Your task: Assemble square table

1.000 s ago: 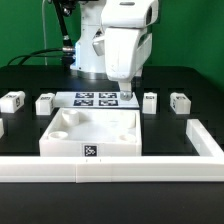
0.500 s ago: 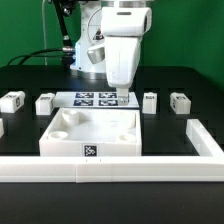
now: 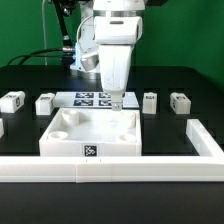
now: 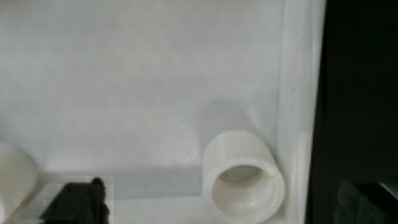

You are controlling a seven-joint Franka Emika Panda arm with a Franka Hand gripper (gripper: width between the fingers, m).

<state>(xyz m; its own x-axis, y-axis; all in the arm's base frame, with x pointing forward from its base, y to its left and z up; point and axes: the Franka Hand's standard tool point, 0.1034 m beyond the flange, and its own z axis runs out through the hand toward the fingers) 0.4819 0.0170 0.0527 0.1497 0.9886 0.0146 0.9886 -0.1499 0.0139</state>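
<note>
Hovers with fingers (image 4: 75, 205) wide and empty over rear rim of white tabletop slab (image 3: 65, 148) at worktop (image 3: 20, 145) middle, legs (image 3: 45, 102) loose alongside. Looks like grasping slab; needs lowering, straddling rim, closing.

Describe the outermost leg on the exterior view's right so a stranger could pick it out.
Find the large white square table in the middle. Behind it lies the marker board. To the exterior view's right of that board stand two small white blocks: the wanted leg is the outer one, farther from the board than its neighbour.
</note>
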